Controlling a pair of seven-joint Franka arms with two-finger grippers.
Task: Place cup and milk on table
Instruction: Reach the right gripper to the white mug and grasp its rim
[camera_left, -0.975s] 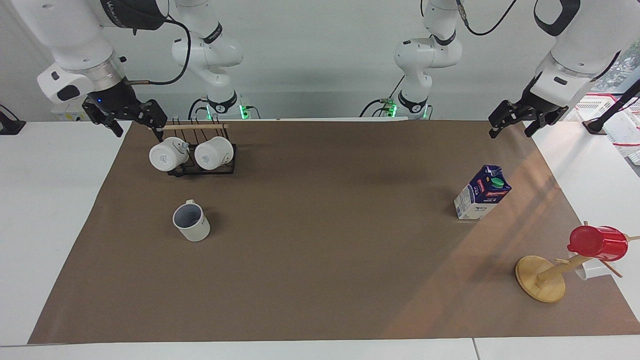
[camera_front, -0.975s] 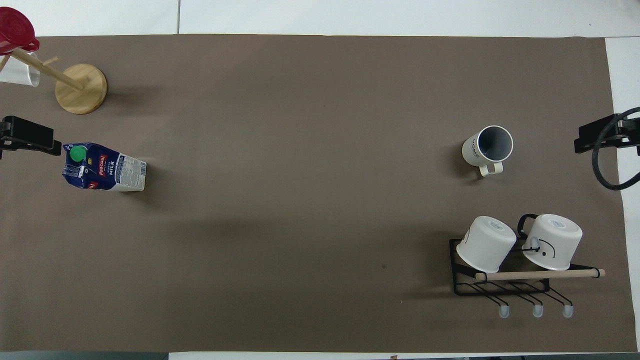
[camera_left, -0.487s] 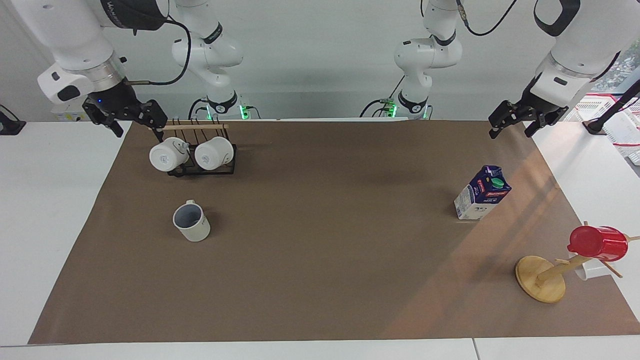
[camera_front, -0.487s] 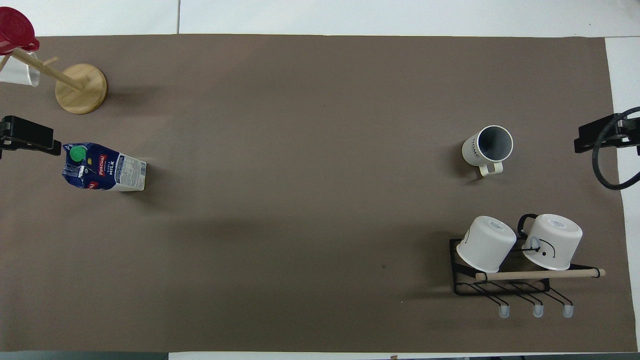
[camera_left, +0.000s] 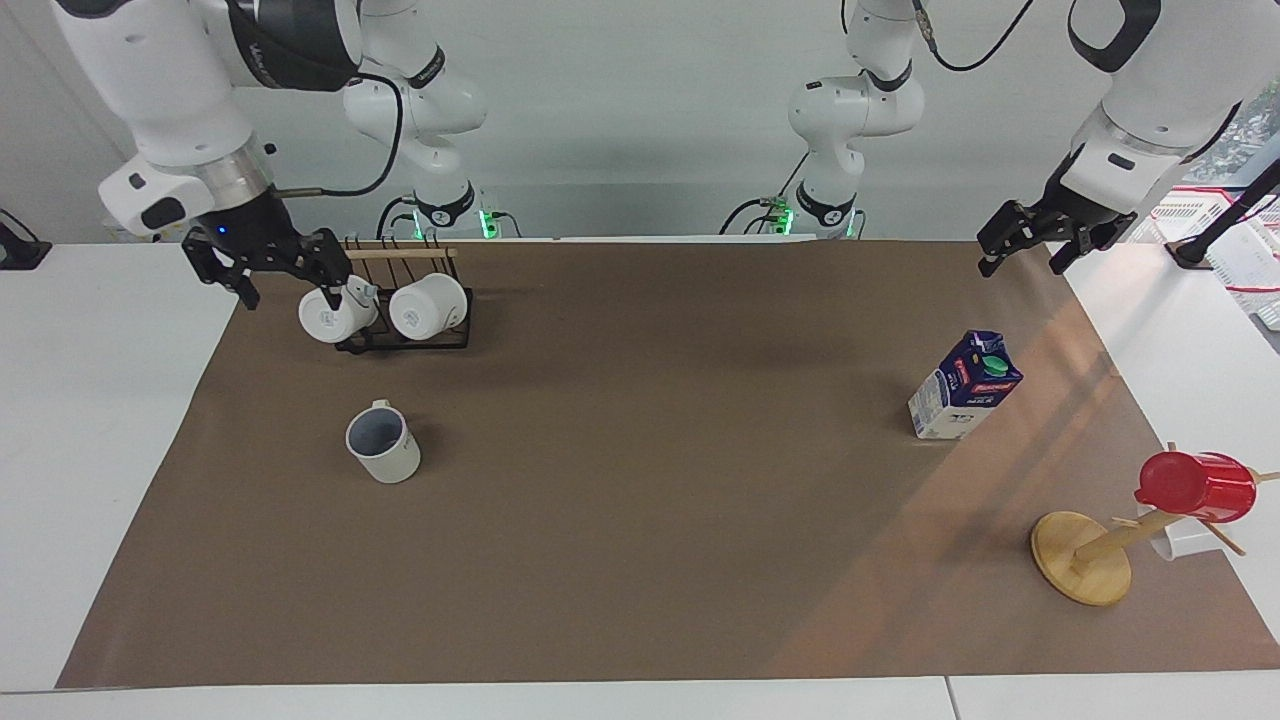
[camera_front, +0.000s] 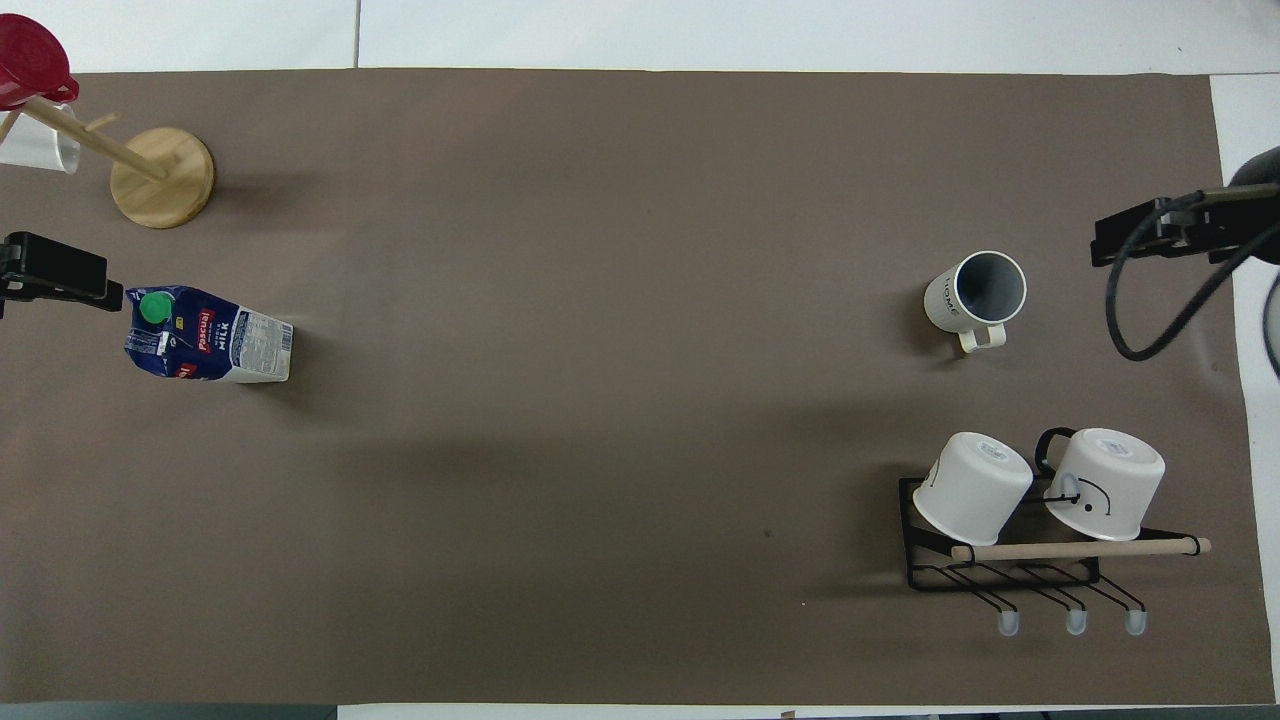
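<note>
Brown sheet (camera_left: 640, 560) looks like matt paper, smooth, on a white semi-gloss surface (camera_left: 90, 420). Cup (camera_left: 383, 445) glazed ceramic by the look. Milk (camera_left: 964, 386) printed carton (green plastic cap). Rack (camera_left: 404, 335) black wire metal, bare wood rail. Mug tree (camera_left: 1082, 558) pale smooth wood.

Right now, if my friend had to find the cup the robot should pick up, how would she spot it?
Start at the black wire rack at the right arm's end of the table, where two bright white mugs sit tipped over. The cup stands alone and upright on the brown sheet, farther from the robots than that rack. It is cream-white with a grey-blue inside.
</note>
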